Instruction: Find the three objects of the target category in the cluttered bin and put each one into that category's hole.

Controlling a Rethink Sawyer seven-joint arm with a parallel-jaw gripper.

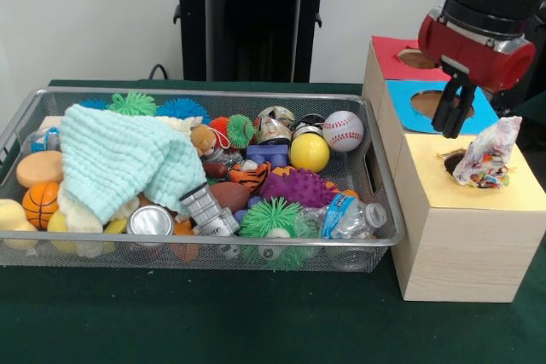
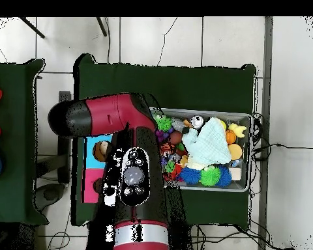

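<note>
The silver wire-mesh bin (image 1: 205,243) lies on the green table, full of toys, balls and trash; it also shows in the overhead view (image 2: 249,153). Three wooden boxes stand to its right, with a red top (image 1: 394,55), a blue top (image 1: 482,112) and a yellow top (image 1: 520,193), each with a hole. A crumpled colourful plastic wrapper (image 1: 486,155) sticks up out of the yellow box's hole. My gripper (image 1: 452,125) hangs over the blue box, just left of and above the wrapper, closed and empty. In the overhead view the arm hides the gripper.
In the bin lie a mint cloth (image 1: 119,159), a baseball (image 1: 343,130), a yellow ball (image 1: 309,152), a small basketball (image 1: 40,202), a can (image 1: 151,221), a plastic bottle (image 1: 350,215) and green spiky balls (image 1: 269,217). The black pedestal (image 1: 252,19) stands behind.
</note>
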